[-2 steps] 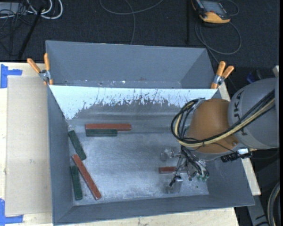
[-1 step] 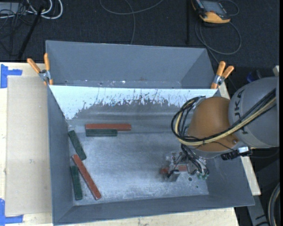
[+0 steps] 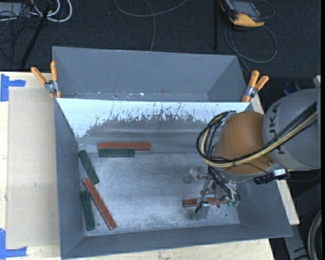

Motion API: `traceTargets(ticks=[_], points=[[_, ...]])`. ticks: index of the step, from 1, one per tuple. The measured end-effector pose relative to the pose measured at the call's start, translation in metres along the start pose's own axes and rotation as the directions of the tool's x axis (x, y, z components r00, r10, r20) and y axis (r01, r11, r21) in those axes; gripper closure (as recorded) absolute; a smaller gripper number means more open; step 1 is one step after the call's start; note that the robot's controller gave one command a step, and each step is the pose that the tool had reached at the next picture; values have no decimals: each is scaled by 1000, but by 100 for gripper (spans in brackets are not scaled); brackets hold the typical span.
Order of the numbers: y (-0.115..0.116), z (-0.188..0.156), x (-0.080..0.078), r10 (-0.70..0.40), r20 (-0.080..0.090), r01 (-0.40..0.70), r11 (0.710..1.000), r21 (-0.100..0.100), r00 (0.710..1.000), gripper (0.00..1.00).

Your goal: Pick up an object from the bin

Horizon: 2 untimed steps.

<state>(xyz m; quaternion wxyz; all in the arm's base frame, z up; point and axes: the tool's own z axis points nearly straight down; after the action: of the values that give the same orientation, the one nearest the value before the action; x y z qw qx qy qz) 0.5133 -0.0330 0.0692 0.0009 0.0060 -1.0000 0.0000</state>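
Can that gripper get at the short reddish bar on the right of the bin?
Likely yes: the gripper sits right over the short reddish bar, which lies flat on the bin floor with nothing else beside or on top of it.

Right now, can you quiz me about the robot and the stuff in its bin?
1. True or false: the gripper is over the left side of the bin.
2. How many dark green sticks lie in the bin's left half?
3. Which thing is nearest the gripper? A: a small red-brown stick. B: a blue cup. C: a yellow ball.

Key: 1 false, it is on the right. 2 three. 3 A.
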Motion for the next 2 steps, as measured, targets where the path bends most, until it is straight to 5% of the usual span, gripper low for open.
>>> traceTargets(ticks=[1,2], points=[[0,0,0,-1,0,1,1000,0,1000,100],[0,0,0,-1,0,1,1000,0,1000,0]])
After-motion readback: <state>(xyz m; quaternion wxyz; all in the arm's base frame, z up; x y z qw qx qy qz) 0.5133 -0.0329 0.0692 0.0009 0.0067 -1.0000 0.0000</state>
